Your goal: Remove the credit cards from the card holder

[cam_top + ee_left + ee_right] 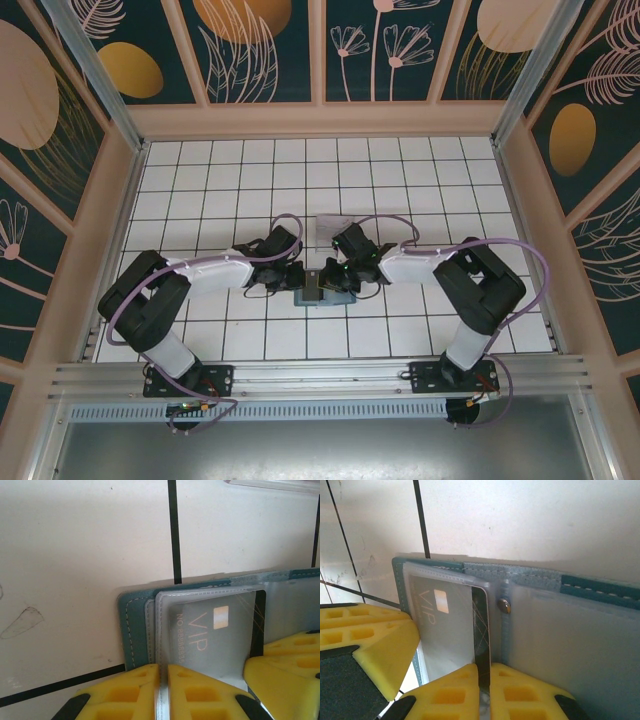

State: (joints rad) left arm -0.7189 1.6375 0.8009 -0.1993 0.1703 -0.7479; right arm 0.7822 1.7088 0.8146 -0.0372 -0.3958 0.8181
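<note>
Lab-style robot cell: white tiled table [250, 180], aluminium frame [320, 375], floral wall panels [260, 50]

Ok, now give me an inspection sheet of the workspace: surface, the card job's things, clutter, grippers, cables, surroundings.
Surface: white tiled table, dark grid lines, faint scuffs.
Job's things: blue card holder lies open and flat; a grey VIP card sits in its clear pocket, its dark edge showing past the pocket in the right wrist view.
Clutter: clear plastic box just behind the holder.
Grippers: left gripper shut on the card holder's pocket edge; right gripper shut on the VIP card's edge.
Cables: purple cables loop along both arms.
Surroundings: leaf-patterned walls; metal rail at the near edge.
</note>
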